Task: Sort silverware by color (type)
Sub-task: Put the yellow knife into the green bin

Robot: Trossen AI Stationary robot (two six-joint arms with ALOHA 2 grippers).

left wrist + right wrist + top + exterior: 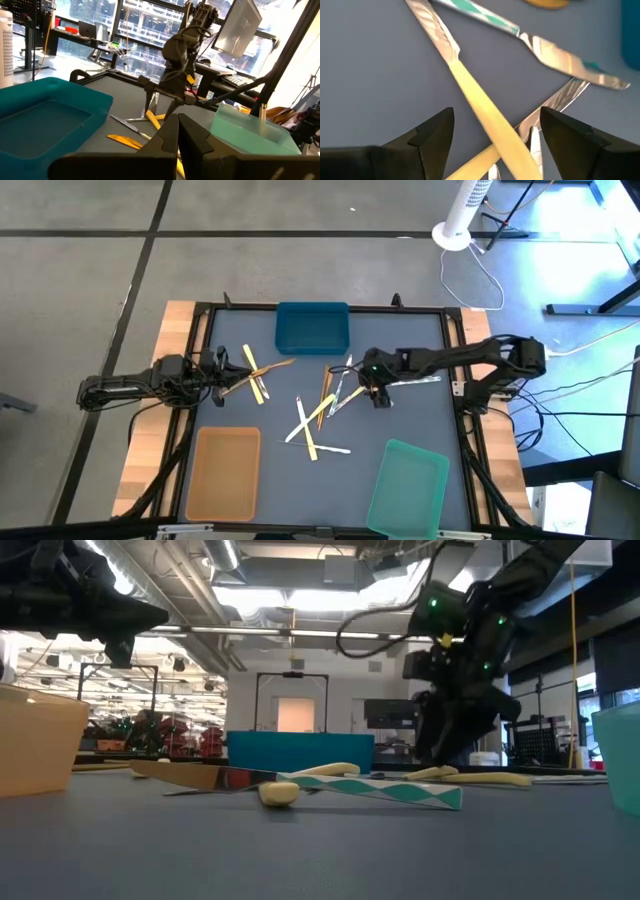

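**A:** Start at your near edge of the dark grey surface (pixel 400 370). Seen from above, the tan tray (pixel 222 472) lies near-left and the green tray (pixel 408 488) near-right, tilted. The silverware (pixel 318 415) is scattered mid-surface between them and the blue tray (pixel 312 327) at the far edge.

**B:** And the room?

**A:** From table height you look across into a wide hall with bright ceiling lights and a lit doorway. The overhead camera shows grey floor, a white fan base (pixel 452 235) and cables beyond the far-right corner.

**B:** What does one camera give you that another doesn't?

**A:** The right wrist camera alone shows detail: a knife with a pale yellow handle (pixel 485 117) lying crossed over other silvery pieces, and a teal-patterned knife (pixel 540 45) beyond. From above these are only thin slivers. The low camera shows another teal-and-white patterned handle (pixel 400 792) lying flat.

**B:** The grippers?

**A:** Your right gripper (pixel 378 394) is low over the right side of the scatter, fingers (pixel 432 135) spread wide, holding nothing; the yellow-handled knife lies between them. Your left gripper (pixel 222 376) sits left of centre, just beside a few yellow and brown pieces (pixel 255 375). Its fingertips (pixel 172 135) are nearly together in its wrist camera, with nothing seen between them.
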